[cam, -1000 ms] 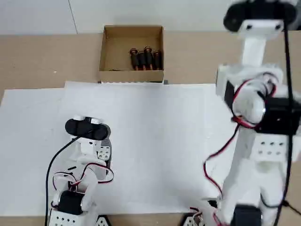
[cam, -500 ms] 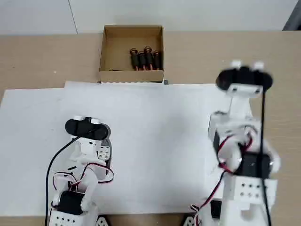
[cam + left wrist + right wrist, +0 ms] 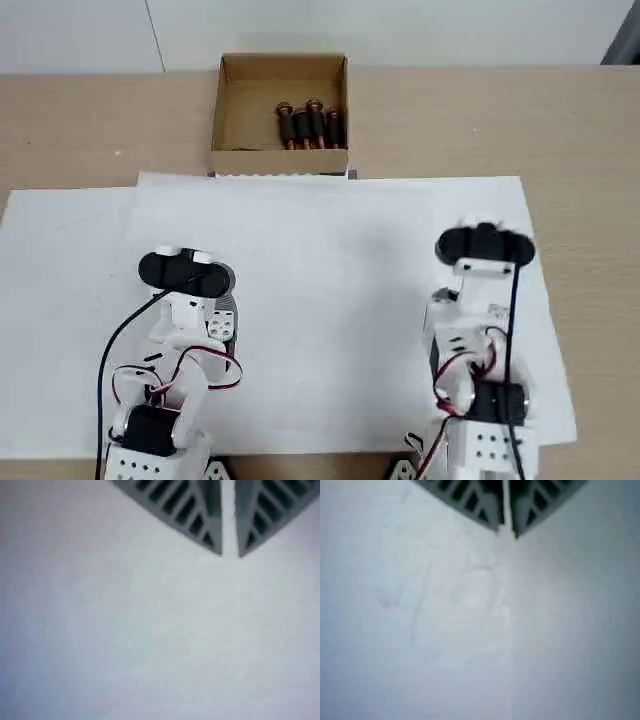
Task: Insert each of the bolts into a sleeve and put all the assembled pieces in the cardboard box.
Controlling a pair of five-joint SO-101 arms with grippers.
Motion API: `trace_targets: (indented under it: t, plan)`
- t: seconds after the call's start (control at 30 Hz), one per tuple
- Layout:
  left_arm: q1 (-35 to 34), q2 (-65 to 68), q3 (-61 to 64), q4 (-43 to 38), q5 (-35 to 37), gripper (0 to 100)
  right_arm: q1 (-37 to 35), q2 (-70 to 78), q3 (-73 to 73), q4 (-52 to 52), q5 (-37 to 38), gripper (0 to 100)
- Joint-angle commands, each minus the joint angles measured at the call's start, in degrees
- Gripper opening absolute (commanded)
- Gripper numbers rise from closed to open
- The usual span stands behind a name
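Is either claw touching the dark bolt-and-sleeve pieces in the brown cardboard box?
Apart. The high view shows both arms folded over the white paper sheet, with bare paper between them and the brown cardboard box holding the dark bolt-and-sleeve pieces.

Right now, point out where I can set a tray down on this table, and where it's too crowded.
Widest free patch: the white paper between one arm and the other, up to the cardboard box. Bare wood table lies on either side of the box too. Inside it, the left half is bare; the assembled pieces crowd its right half.
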Motion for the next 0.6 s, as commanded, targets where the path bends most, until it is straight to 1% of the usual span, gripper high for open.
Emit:
trace_targets:
  t: [0.0,0.23,0.57]
  plan:
    - [-0.35,-0.44,-0.13,0.0,0.18,1,0.13,-6.73,5.54,-1.98,-0.35,0.2]
    - [-0.35,-0.44,-0.13,0.0,0.18,1,0.13,-21.05,15.91,-1.36,-0.26,0.2]
    - [-0.35,-0.44,-0.13,0.0,0.18,1,0.13,-20.97,16.18,-1.63,-0.35,0.3]
